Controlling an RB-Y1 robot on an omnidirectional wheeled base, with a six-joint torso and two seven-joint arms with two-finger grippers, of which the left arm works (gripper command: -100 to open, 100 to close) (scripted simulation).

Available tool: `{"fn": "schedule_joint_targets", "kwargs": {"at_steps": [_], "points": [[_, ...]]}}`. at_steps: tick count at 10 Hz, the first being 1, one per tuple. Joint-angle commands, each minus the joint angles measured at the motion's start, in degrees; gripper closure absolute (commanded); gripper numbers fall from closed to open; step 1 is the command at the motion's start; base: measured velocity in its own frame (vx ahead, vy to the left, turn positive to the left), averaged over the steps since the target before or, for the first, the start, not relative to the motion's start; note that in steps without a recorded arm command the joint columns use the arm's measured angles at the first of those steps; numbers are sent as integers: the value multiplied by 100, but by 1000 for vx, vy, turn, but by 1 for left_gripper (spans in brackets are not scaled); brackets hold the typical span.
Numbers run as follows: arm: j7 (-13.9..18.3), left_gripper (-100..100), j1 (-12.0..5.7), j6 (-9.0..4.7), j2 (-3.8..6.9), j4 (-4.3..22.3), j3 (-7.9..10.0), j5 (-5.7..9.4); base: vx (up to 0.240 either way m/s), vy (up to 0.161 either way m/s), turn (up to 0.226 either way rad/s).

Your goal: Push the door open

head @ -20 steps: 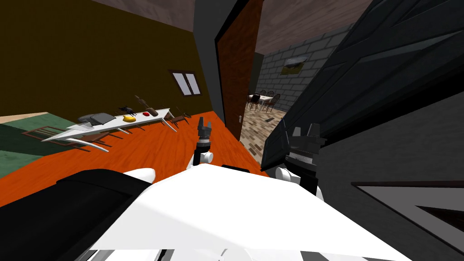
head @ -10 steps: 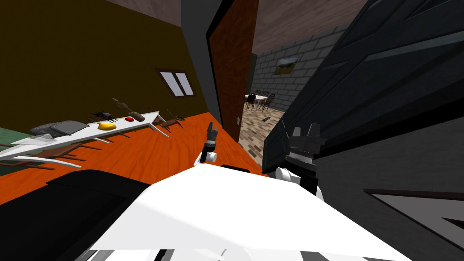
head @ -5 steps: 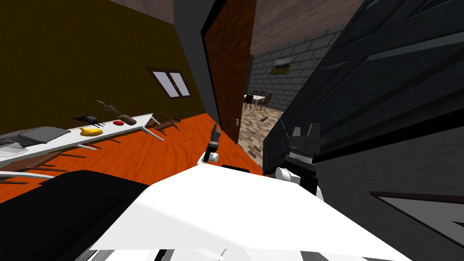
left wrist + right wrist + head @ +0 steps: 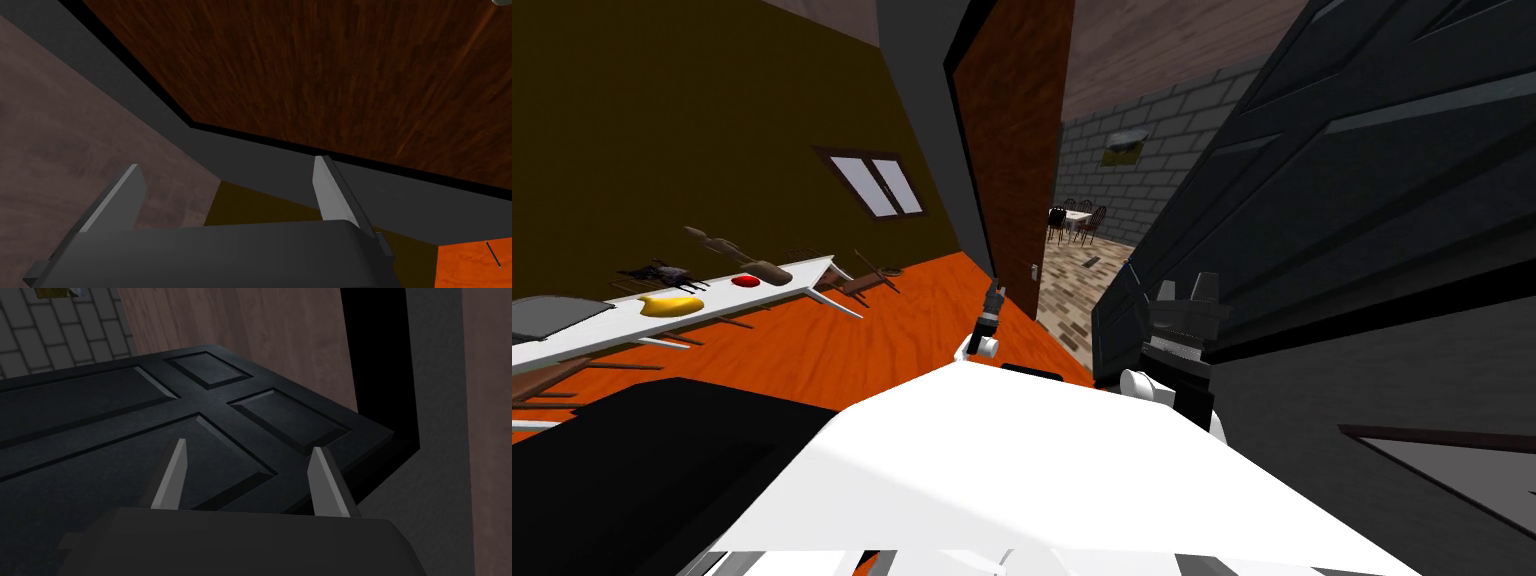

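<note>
Left gripper (image 4: 226, 165), jaws released, has reached nearer the brown door (image 4: 325, 65); right gripper (image 4: 247, 445) before the black one.

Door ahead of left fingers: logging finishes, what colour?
Dark brown wood-grain door; left wrist view best.

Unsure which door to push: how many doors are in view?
2. A brown wooden door stands ahead of the left gripper; a black panelled door stands open on the right, before the right gripper. Others may be hidden.
</note>
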Motion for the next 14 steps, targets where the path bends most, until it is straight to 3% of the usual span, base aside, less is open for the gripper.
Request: {"fn": "schedule_joint_targets", "kwargs": {"at_steps": [1, 14], "points": [[32, -100, -104, -77, 4, 286, -70, -13, 104, 65, -85], [305, -100, -961, -433, 60, 2367, -551, -73, 82, 72, -85]]}}
